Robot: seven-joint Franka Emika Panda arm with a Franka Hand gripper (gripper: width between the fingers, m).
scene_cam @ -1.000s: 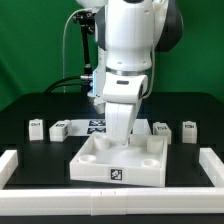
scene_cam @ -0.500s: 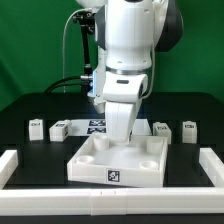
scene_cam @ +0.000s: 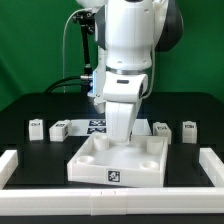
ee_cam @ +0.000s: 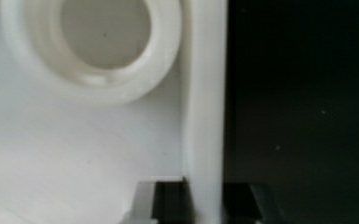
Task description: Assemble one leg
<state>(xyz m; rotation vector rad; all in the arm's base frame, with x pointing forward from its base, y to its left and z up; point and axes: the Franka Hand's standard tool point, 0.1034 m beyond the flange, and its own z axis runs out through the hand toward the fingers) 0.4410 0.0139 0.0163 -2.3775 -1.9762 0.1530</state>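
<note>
The white square panel [scene_cam: 92,170] with a raised rim lies on the black table in front of the arm. My gripper [scene_cam: 120,138] is down at its far rim. In the wrist view my gripper [ee_cam: 204,205] straddles the panel's rim [ee_cam: 204,110], with a dark finger [ee_cam: 169,205] tight against each side. A round socket [ee_cam: 105,45] in the panel shows beside the rim. Several small white legs with tags stand in a row behind the panel: two at the exterior view's left [scene_cam: 36,126] [scene_cam: 59,127] and two at its right [scene_cam: 161,130] [scene_cam: 189,131].
The marker board [scene_cam: 90,125] lies flat behind the panel, partly hidden by the arm. A low white fence borders the table at the exterior view's left [scene_cam: 12,165], right [scene_cam: 210,165] and front.
</note>
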